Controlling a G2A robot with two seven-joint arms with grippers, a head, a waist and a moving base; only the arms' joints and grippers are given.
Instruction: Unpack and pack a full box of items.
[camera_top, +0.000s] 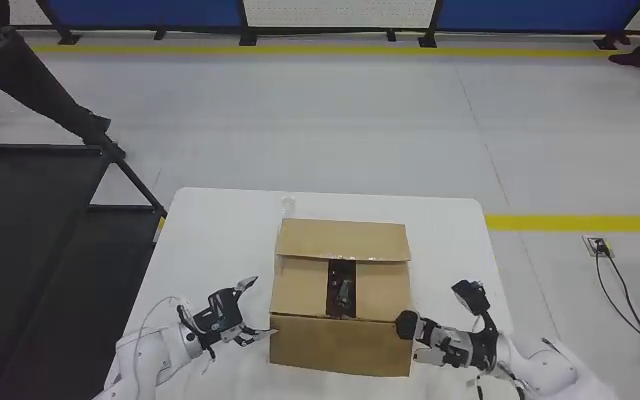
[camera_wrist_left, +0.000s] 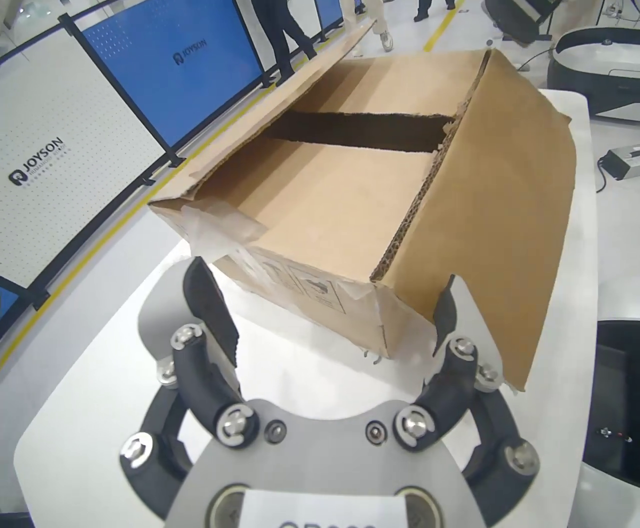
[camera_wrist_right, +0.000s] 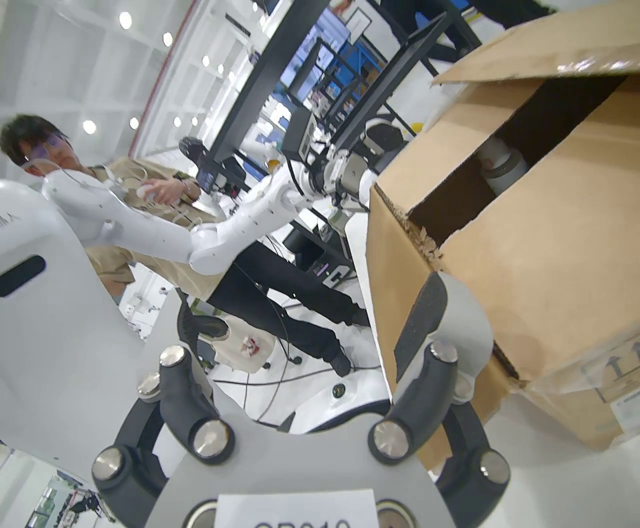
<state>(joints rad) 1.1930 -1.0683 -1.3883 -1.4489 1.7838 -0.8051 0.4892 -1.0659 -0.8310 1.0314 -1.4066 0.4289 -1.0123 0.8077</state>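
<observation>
At table centre, box sitting, flaps half closed, items showing between. Left gripper hanging beside left corner, fingers spread; right gripper beside right corner, fingers spread too. Risk: uneven pulling on loose flaps tearing cardboard or dragging box toward edge.

Most of what the box holds is hidden inside.

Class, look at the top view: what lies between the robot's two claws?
The cardboard box lies between the left claw and the right claw, with a claw at each side of its near end. The top view shows this.
</observation>
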